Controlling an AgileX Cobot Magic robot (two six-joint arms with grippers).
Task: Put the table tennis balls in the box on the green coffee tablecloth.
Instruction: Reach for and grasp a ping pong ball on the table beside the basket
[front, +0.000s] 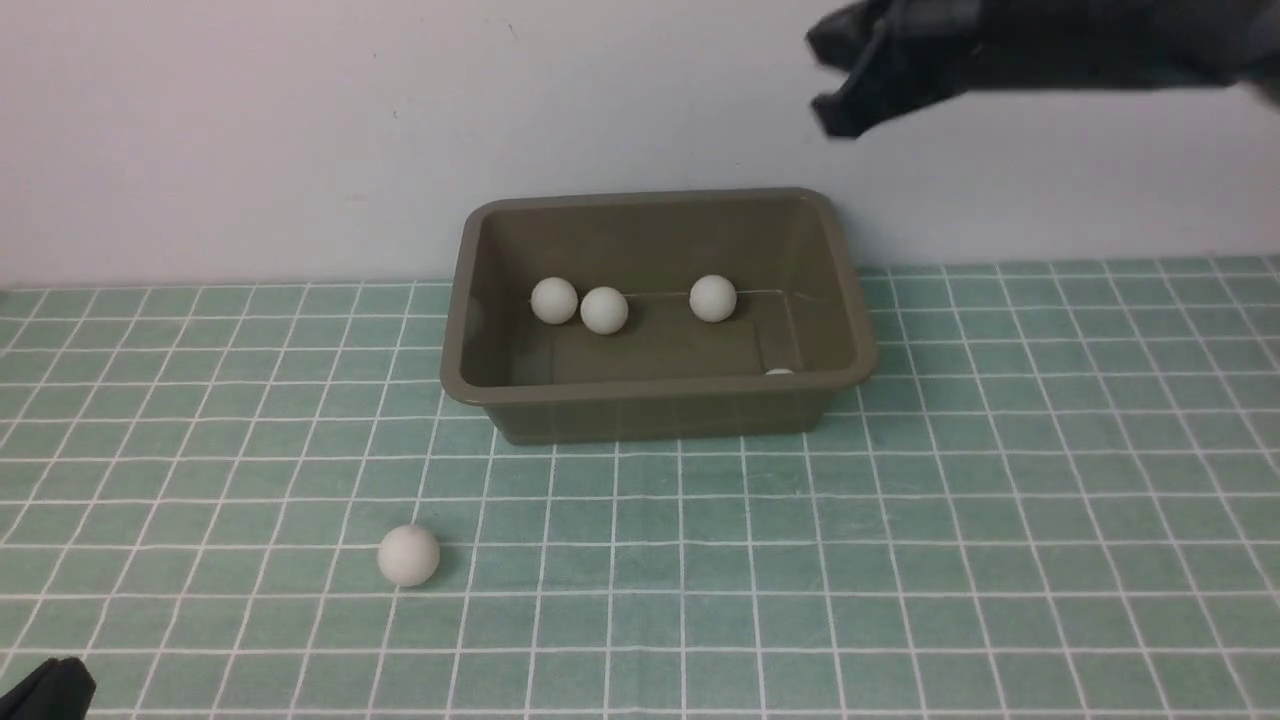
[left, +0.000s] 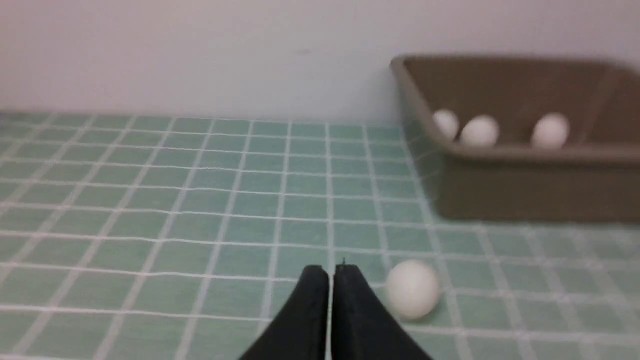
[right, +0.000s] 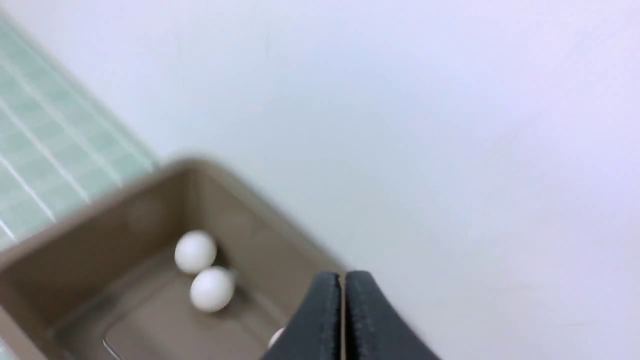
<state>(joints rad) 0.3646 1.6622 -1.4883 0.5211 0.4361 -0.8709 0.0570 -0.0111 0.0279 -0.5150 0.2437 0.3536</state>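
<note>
Resting left gripper (left: 330, 272): low at the near left corner of the front view, well above the cloth. Its two black fingers are pressed together with only a thin seam between them, closed on themselves.
Green coffee tablecloth (front: 1000, 500): pale teal with a grid of thin white lines. It lies flat across the whole near surface and runs back to the wall (front: 250, 130).
Loose ball (front: 408, 555): white, alone on the tablecloth, left of centre. It is outside the box, well in front of its near left corner. In the left wrist view it sits just beside the closed fingertips, apart from them.
Box (front: 650, 415): olive-brown tub with rounded corners, standing on the tablecloth at the middle, its far side close to the wall.
Pair of balls (front: 554, 300): two white balls inside the box, on the left part of the floor toward the far wall. They are side by side and look to be touching.
Third ball (front: 712, 298): inside the box, right of the pair and apart from it, also toward the far wall.
Fourth ball (front: 779, 372): inside the box at the near right. Only its top shows over the near rim.
Right gripper (right: 342, 276): high in the air, above and to the right of the box, dark and blurred against the wall in the front view. The right wrist view shows its fingers nearly shut, gripping no ball, with the box and its balls below.
</note>
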